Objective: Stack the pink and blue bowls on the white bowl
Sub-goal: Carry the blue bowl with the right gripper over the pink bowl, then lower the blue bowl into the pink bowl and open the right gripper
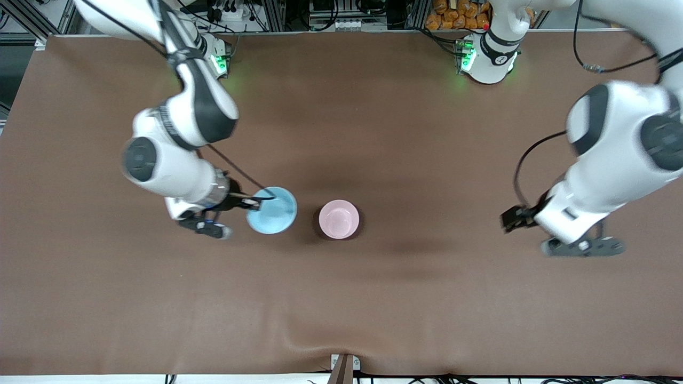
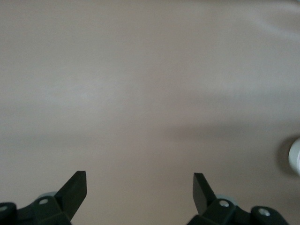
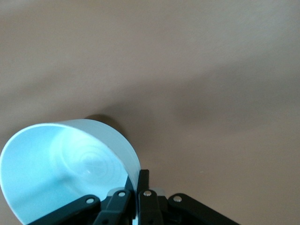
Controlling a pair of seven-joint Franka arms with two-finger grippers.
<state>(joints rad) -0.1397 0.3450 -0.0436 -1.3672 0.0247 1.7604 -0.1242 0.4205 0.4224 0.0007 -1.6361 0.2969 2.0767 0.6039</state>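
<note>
My right gripper (image 1: pixel 255 202) (image 3: pixel 138 177) is shut on the rim of the light blue bowl (image 1: pixel 272 210) (image 3: pixel 61 168). One finger is inside the wall and one outside. The bowl hangs tilted well above the table. Beside it, toward the left arm's end, the pale pink bowl (image 1: pixel 339 218) stands upright on the table. The white bowl is hidden from view. A pale rounded edge (image 2: pixel 295 157) shows in the left wrist view; I cannot tell which bowl it belongs to. My left gripper (image 1: pixel 509 218) (image 2: pixel 139 182) is moving, open, over bare table near the left arm's end.
The brown table cover (image 1: pixel 341 298) has a raised wrinkle near the front edge (image 1: pixel 320 341). The arms' bases (image 1: pixel 488 56) stand along the table's edge farthest from the front camera.
</note>
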